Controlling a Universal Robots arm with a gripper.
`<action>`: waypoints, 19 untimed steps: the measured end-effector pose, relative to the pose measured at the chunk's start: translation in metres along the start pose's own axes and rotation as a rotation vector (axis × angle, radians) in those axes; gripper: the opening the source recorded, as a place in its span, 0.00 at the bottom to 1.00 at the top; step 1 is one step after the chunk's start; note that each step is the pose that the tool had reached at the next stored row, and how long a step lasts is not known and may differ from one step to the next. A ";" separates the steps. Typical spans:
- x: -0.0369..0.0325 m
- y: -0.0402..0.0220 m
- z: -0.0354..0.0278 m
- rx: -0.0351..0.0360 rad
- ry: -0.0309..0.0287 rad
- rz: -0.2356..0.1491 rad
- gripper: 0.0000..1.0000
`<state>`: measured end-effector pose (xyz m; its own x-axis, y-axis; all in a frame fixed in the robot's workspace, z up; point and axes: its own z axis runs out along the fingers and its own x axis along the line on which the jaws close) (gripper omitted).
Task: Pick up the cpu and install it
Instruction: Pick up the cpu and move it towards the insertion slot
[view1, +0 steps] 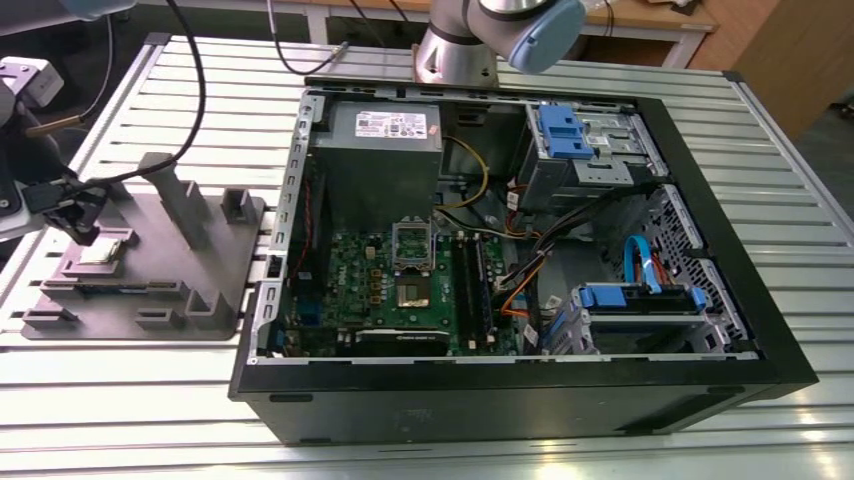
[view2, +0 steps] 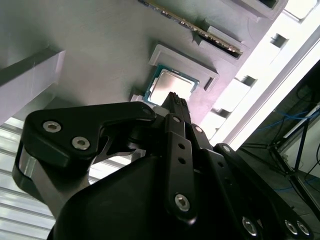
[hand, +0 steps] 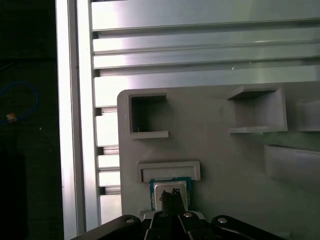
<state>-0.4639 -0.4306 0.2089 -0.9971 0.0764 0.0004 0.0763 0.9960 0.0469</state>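
The cpu (view1: 104, 250) is a small square chip with a silver top. It lies flat in a recess of a grey fixture (view1: 147, 290) on the exterior view's left, outside the computer case. My gripper (view1: 83, 232) hangs just above it, shut, with nothing between the fingertips. Both wrist views show the narrow black tips right over the cpu (view2: 170, 84) (hand: 163, 190); whether they touch it is unclear. The metal-framed socket (view1: 414, 265) sits on the green board (view1: 354, 290) inside the case, apart from the gripper.
The open black case (view1: 534, 400) takes up the middle and the exterior view's right of the slatted metal table (view1: 134, 420). It holds a grey power supply (view1: 380, 130), blue drive bays (view1: 567, 130) and loose cables (view1: 534, 270). Grey posts (view1: 174, 195) rise from the fixture beside the gripper.
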 end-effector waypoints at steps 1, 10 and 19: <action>-0.0004 0.0000 0.0007 0.0001 0.0001 0.000 0.11; -0.0010 0.0000 0.0012 0.0000 0.0000 0.000 0.11; -0.0014 0.0000 0.0014 0.0001 0.0001 0.000 0.35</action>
<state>-0.4625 -0.4306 0.2075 -0.9971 0.0763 0.0004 0.0762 0.9960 0.0468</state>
